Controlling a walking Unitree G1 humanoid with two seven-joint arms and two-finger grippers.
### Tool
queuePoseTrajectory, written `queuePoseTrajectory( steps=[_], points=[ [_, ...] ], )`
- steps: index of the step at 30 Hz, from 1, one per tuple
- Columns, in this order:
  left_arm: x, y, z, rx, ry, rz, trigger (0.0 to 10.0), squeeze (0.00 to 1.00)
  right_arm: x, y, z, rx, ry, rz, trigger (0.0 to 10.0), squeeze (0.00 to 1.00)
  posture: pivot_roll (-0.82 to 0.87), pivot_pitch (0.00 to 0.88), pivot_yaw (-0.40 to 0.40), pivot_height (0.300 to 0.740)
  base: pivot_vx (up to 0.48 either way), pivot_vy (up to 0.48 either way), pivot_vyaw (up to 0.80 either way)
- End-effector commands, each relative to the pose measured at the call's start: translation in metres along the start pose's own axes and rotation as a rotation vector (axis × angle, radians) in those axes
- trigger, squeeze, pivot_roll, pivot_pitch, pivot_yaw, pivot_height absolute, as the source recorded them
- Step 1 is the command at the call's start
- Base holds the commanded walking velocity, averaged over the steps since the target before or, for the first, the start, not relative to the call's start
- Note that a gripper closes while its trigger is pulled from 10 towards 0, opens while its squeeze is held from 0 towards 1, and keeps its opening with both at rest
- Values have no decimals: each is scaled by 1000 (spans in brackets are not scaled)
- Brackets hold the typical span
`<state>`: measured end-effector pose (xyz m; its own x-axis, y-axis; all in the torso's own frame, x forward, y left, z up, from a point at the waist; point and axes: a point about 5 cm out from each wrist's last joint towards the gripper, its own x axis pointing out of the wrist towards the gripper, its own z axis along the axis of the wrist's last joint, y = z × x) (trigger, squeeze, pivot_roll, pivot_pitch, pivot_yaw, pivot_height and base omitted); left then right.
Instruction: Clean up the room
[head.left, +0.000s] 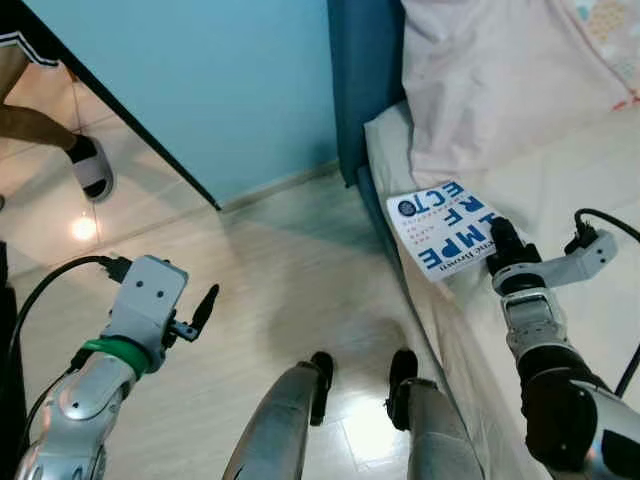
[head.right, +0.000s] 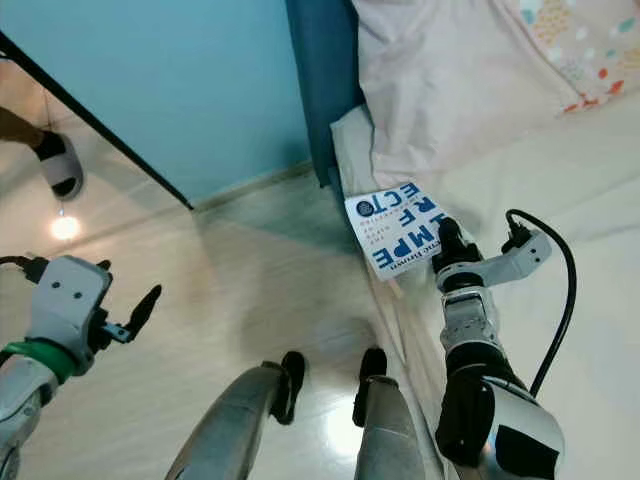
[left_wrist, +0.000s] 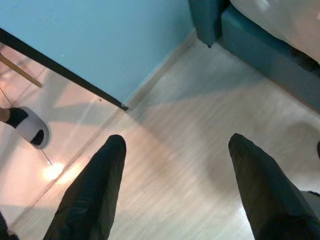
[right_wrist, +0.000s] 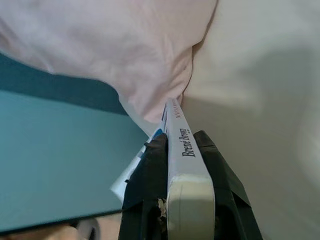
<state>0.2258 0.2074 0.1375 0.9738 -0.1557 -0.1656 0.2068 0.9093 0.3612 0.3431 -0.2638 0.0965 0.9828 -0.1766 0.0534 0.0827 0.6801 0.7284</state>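
A white book (head.left: 440, 225) with big blue letters on its cover is held at a tilt at the edge of the bed (head.left: 600, 200), near the pink pillow (head.left: 490, 70). My right gripper (head.left: 503, 240) is shut on the book's near edge; in the right wrist view the two black fingers (right_wrist: 150, 175) clamp the spine of the book (right_wrist: 182, 150). My left gripper (head.left: 205, 308) hangs open above the pale wooden floor (left_wrist: 200, 145), nothing between its fingers (left_wrist: 95, 195).
A blue wall (head.left: 220, 80) and the blue bed frame (head.left: 365, 80) stand ahead. A person's foot in a white slipper (head.left: 92, 165) is on the floor at the far left. My own legs (head.left: 300, 410) stand on the floor beside the bed.
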Motion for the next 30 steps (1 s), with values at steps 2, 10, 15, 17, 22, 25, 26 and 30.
queuePoseTrajectory(
  steps=[2,10,15,17,22,25,26,30],
  points=[
    [-5,-2,-6,-15,51,-12,10000,0,-13,-25,9,-74,-21,-99,10000,0,370,451,220,740,0,0,0],
    [2,-10,-4,-35,49,-43,10000,0,-28,-55,54,-75,-212,-197,10000,0,323,410,230,740,0,0,0],
    [12,-11,1,-37,36,-62,10000,0,-34,-62,52,-64,-201,-218,10000,0,305,381,242,740,0,0,0],
    [14,-10,2,-36,33,-63,10000,0,-34,-62,46,-62,-173,-212,10000,0,305,381,242,740,0,0,0],
    [16,-10,4,-36,31,-63,10000,0,-37,-65,31,-82,-83,-257,10000,0,311,370,242,740,0,0,0],
    [16,-9,3,-36,32,-59,10000,0,-42,-74,34,-77,-107,-371,10000,894,314,363,240,740,0,0,0],
    [16,-9,3,-36,32,-59,10000,0,-42,-74,34,-77,-107,-371,10000,894,314,363,240,740,0,0,0],
    [17,-10,2,-36,35,-57,10000,0,-44,-78,52,-91,-201,-430,10000,1000,309,354,237,740,0,0,0]
  ],
)
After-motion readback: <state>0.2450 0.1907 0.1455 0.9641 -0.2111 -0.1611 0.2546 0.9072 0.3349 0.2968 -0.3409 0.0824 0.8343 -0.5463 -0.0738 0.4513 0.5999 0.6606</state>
